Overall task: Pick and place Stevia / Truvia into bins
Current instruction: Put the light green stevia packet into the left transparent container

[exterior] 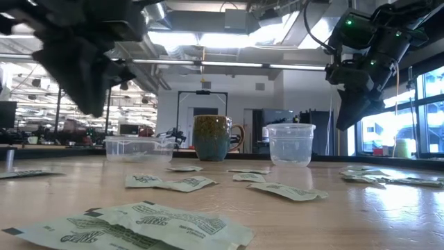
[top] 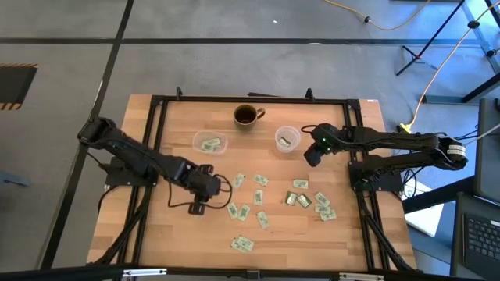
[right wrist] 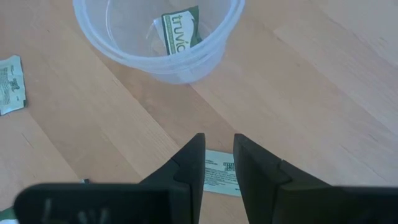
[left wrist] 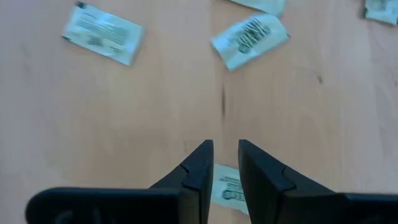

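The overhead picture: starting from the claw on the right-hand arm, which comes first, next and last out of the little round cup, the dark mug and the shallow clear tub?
Measured from the right gripper in the high view:
1. The round cup, just beside it toward the table's middle.
2. The dark mug, farther along, near the far edge.
3. The shallow tub, farthest, on the left arm's side.

- Pale green and white sachets (exterior: 170,183) lie scattered flat across the wooden table (exterior: 361,222), the nearest one large at the front edge.
- A shallow clear tub (exterior: 139,148) stands at the back left, a dark mug (exterior: 212,137) beside it, and a clear round cup (exterior: 290,144) to the mug's right.
- The right tool (exterior: 349,111) hangs above the table, just right of the cup.
- The left tool (exterior: 87,59) looms dark at upper left.
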Tool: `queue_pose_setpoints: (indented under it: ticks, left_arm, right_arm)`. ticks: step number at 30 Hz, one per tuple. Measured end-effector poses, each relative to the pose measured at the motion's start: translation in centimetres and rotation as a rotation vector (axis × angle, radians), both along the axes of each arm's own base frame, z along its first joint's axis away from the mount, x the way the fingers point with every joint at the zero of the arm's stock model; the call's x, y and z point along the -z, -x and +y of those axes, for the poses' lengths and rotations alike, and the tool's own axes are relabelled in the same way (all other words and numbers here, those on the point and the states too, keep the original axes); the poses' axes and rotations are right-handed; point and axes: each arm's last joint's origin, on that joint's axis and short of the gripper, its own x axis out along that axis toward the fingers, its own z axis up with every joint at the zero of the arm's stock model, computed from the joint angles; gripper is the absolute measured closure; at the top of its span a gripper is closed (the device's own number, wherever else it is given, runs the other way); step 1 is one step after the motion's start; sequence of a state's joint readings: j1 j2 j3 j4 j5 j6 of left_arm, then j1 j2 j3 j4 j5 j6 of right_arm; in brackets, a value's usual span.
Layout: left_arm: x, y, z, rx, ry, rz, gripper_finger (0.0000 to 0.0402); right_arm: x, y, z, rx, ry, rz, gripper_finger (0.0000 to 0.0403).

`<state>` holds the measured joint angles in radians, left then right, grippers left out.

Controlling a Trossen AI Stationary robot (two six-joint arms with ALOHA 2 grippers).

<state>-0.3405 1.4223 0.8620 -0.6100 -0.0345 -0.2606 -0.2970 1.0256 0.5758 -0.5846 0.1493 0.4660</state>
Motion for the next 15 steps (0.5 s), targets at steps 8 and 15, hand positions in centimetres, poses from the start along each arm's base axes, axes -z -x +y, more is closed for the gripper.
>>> queue_pose_setpoints:
  ticks: [8,15]
  left_arm:
    - [2.2,1.7,-0.5,-0.085,-0.042,0.050,0.0334]
    - [3.8,2.5,-0.7,-0.067,-0.046,0.057,0.0332]
  right_arm:
    - [-0.1,-0.2,-0.1,0.000,0.006,-0.020,0.0315]
    - [-0.2,-0.3,-0.1,0.001,0.011,-0.040,0.0315]
